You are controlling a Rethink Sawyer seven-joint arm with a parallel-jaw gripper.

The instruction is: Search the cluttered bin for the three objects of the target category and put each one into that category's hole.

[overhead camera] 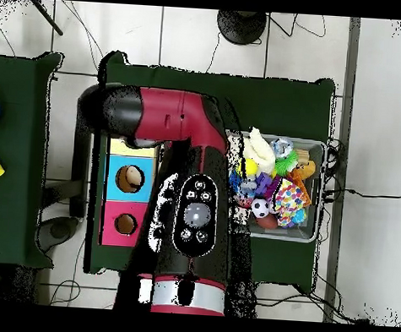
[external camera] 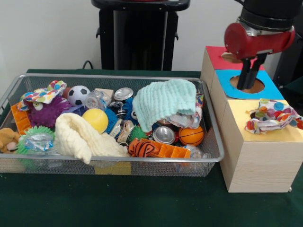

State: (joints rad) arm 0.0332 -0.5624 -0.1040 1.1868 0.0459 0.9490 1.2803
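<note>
Polka-dot piece (external camera: pixel 272 116) draped over yellow-topped box's hole (external camera: pixel 254 115), not dropped in | tool (external camera: pixel 246 86) over blue-topped box (external camera: pixel 270 84), closed | you push it through | another piece (external camera: pixel 43 94) at bin (external camera: pixel 113 77) corner

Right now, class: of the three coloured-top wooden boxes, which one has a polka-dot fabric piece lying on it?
The yellow-topped box, nearest the camera in the front view. A polka-dot fabric piece covers its hole; the blue-topped box and red-topped box carry none.

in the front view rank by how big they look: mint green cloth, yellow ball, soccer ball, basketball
1. mint green cloth, clearly largest
2. yellow ball and basketball, too alike to rank
3. soccer ball, partly hidden and farther back
</note>
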